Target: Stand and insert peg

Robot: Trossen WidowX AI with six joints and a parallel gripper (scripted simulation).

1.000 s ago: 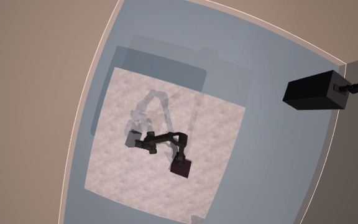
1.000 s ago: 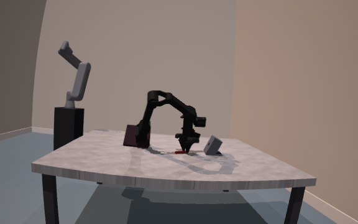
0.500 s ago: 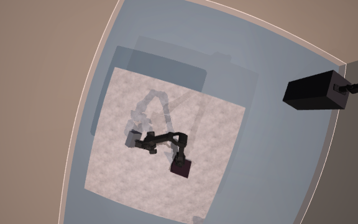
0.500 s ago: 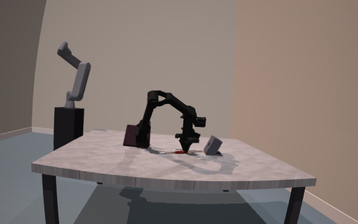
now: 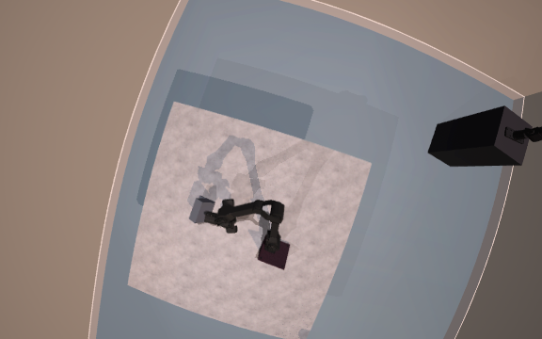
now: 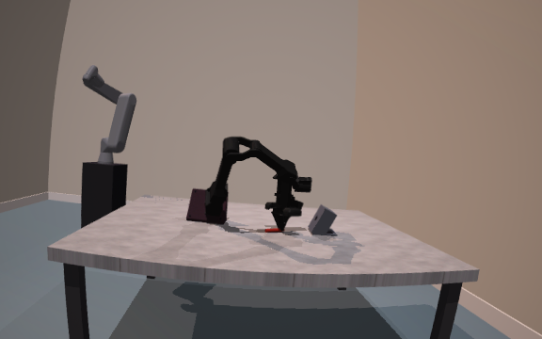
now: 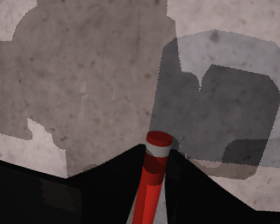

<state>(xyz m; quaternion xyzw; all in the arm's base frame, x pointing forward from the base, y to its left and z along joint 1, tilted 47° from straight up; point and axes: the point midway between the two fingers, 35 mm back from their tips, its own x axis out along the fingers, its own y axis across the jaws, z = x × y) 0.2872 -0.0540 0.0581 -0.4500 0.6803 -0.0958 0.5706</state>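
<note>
The red peg [image 6: 272, 230] [image 7: 150, 192] lies on or just over the table [image 6: 158, 254], roughly level. Its white band and red end cap show at the fingertips in the wrist view; its plain end runs out of that view at the bottom. My gripper [image 6: 281, 229] [image 7: 156, 153] points down and is shut on the peg close to the banded end. The grey sloped panel [image 5: 202, 210] [image 6: 323, 220] stands just beyond the gripper, on its right in the exterior view. A dark hole [image 6: 316, 217] shows in its face. In the top view the arm hides the peg.
A dark red block [image 5: 274, 255] [image 6: 197, 205] stands on the table, left of the peg in the exterior view. A black pedestal [image 5: 469, 141] [image 6: 97, 193] with another arm [image 6: 121, 122] stands off the table. Shadows of the arm fall across the tabletop.
</note>
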